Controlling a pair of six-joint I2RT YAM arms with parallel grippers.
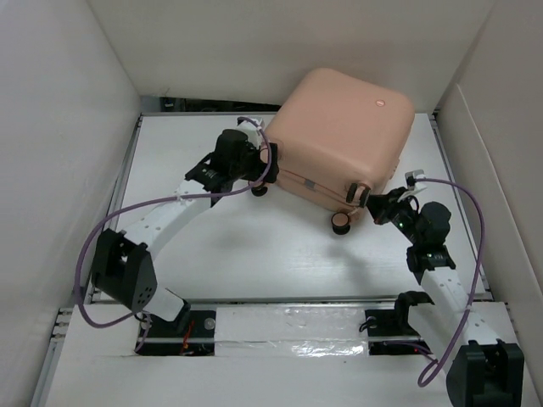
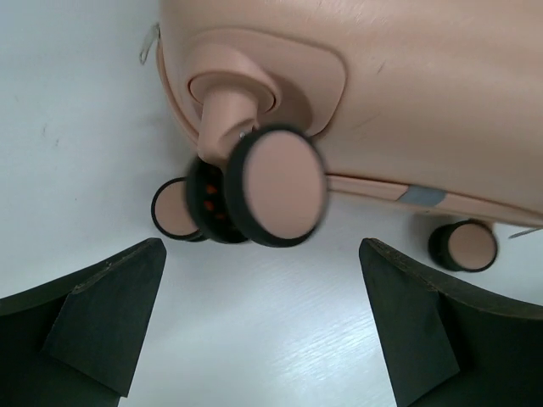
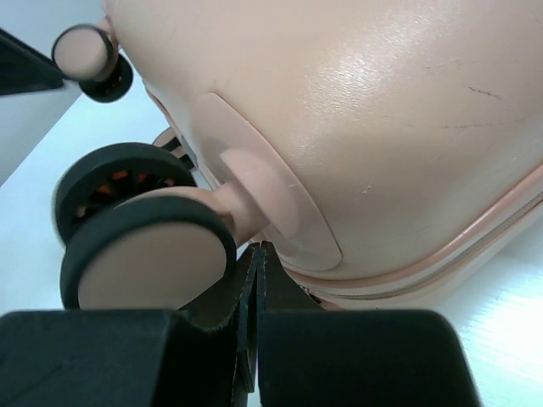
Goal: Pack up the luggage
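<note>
The luggage [image 1: 344,136], a peach-pink hard-shell suitcase, lies closed and flat at the back right of the white table. My left gripper [image 1: 270,165] is at its near-left corner. In the left wrist view that gripper [image 2: 263,284] is open, its fingers [image 2: 93,322] wide apart and empty, just short of a black-and-pink wheel [image 2: 276,186]. My right gripper [image 1: 365,198] is at the near-right corner by another wheel [image 1: 341,223]. There the right gripper [image 3: 261,253] is shut on nothing, its tips right under the wheel mount, beside the wheel [image 3: 148,263] and the shell [image 3: 382,110].
White walls [image 1: 51,102] close in the table on the left, back and right. The suitcase sits close to the back wall. Purple cables [image 1: 110,225] loop beside both arms. A strip of silver tape [image 1: 288,318] runs along the near edge between the arm bases.
</note>
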